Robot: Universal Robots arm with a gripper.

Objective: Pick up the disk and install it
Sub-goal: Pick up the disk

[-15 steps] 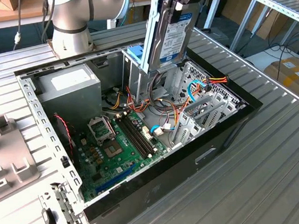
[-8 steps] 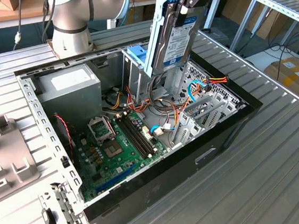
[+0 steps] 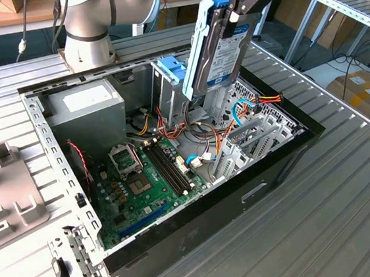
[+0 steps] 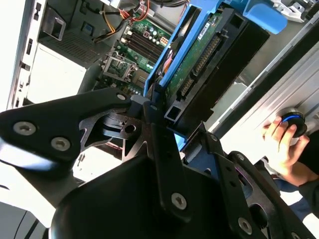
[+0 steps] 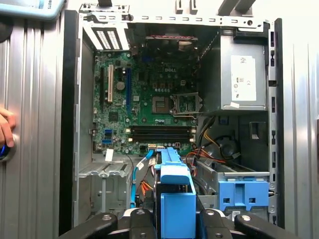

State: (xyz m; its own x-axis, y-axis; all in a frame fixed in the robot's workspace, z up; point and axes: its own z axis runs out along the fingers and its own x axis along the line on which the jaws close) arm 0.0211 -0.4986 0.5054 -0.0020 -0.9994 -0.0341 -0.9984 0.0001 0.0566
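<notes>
We see the gripper (image 3: 234,15), jaws pinched on the upper end of the disk (image 3: 219,52) above the open case (image 3: 275,175): stiff, likely weighty, shock-sensitive, best held by its edges.

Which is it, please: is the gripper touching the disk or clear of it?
Touching. In the exterior view the gripper clamps the upper end of the disk, with no gap between them.

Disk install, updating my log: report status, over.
Tool shut on the disk. Held on edge over the open computer case. Loose cables beneath.
</notes>
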